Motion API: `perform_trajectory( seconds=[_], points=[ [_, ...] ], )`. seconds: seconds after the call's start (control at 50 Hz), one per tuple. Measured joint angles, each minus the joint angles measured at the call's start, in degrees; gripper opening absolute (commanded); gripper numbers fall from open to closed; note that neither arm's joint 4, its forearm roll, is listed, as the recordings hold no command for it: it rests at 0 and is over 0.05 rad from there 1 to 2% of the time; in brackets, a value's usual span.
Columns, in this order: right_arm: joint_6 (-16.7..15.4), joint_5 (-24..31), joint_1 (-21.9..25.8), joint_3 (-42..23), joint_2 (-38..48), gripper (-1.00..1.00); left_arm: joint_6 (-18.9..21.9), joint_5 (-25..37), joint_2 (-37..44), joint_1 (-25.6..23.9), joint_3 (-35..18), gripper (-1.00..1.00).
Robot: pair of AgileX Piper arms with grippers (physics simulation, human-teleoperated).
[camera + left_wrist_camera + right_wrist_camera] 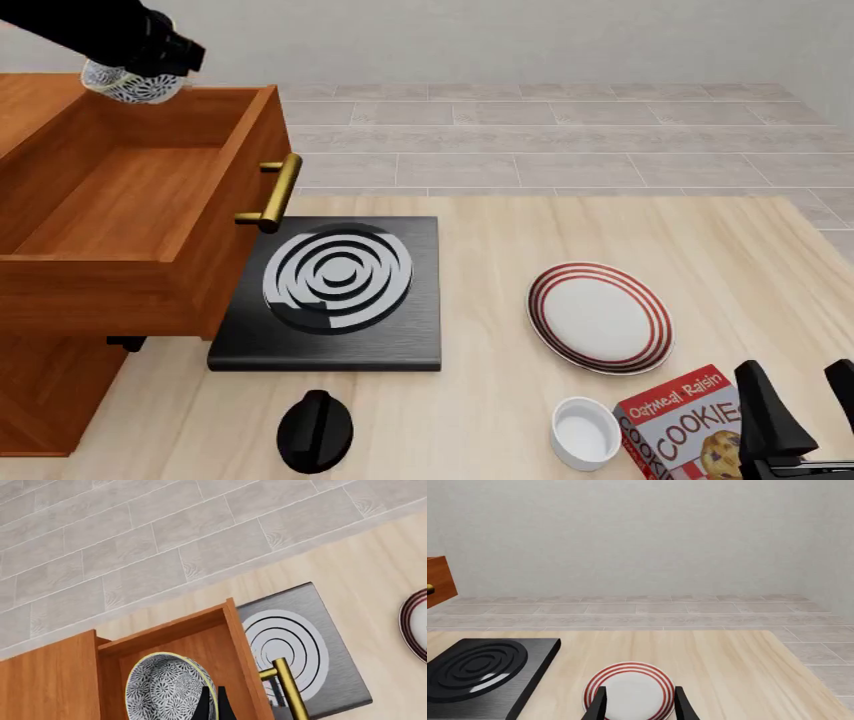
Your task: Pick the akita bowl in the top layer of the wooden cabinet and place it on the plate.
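**A:** In your left wrist view, what were the left gripper (214, 705) fingers doing?

**B:** They were clamped on the rim of the small white bowl with dense blue-grey speckles (170, 687), above the open reddish-brown top drawer (200, 645).

**A:** And from the front?

**B:** You held the bowl (131, 85) raised over the wooden cabinet (80, 330), seemingly tilted; being round, it had no long axis. I judge it mid-lift; next, carry it to the red-ringed white plate (599, 317).

**A:** Right wrist?

**B:** Your right gripper (638, 700) fingers stood apart, idle over the bench (727, 670).

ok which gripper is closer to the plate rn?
Right. The right gripper sits just right of the plate; the left gripper holds the akita bowl above the open top layer.
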State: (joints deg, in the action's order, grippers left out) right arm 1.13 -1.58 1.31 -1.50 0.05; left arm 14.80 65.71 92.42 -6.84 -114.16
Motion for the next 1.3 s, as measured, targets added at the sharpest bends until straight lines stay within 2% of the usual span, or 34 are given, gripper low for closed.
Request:
perform_trajectory(
  seconds=[0.68,1.06,1.3],
  points=[
    [0.02,-0.11,-0.08,0.18,-0.03,1.00,7.27,3.70,11.45,-9.65,-19.34,-1.00],
    [0.00,-0.19,-0.09,0.25,-0.03,1.00,9.28,3.55,16.25,-16.70,-23.11,-1.00],
    [-0.02,-0.26,-0.09,0.28,-0.04,1.00,10.64,2.78,17.85,-20.75,-23.63,-1.00]
  ],
)
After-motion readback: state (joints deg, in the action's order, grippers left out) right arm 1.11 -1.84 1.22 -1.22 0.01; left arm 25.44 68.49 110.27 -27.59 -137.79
